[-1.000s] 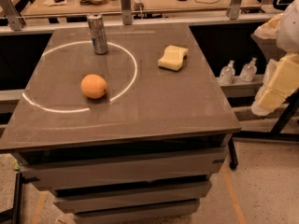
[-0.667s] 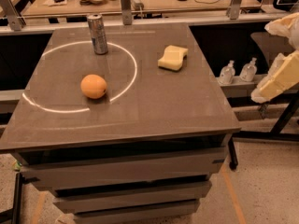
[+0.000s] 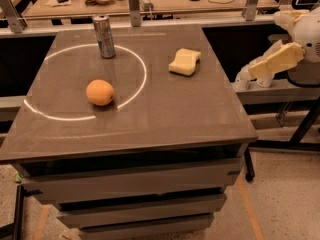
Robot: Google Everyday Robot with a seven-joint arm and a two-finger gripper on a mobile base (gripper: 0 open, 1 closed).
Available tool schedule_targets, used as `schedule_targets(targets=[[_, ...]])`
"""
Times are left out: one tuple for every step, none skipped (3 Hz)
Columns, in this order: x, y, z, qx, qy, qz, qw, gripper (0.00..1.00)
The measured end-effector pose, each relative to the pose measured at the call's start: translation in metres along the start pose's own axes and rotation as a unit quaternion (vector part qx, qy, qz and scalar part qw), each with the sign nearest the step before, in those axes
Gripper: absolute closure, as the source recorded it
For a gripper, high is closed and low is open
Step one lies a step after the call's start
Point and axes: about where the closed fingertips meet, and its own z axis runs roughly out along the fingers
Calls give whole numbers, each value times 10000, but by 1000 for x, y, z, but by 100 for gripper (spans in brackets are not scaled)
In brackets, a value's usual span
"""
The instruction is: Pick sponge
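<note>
Hand: positioned off the right edge of the table, raised above the table's level and well apart from the target. Whether it is set wide, narrow or closed cannot be told from this view; it holds nothing that can be seen.

Sponge: lies flat on the table's right rear quarter, outside the white ring, with clear surface on all sides. Not yet contacted; the approach is judged still to be made.

Neighbouring items: an orange sits on the near part of the ring and a can stands upright at its far edge, both well apart from the sponge.

Risks noted:
- The foam is soft and light, so a descent landing off centre could push it along the table rather than trap it.
- Too shallow a grip could pinch only the upper edge and let it slip out on lifting.
- A low inward sweep could clip the table's right edge.
</note>
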Motion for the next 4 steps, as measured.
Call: schedule_targets(targets=[[2,-3,30,90,-164,490,9986,0],[3,-7,57,198,-80,1057,9942,0],[-3,-9,77,301,-4,1216,9921,0],[-4,-9,80,301,-6,1240,9918,0]])
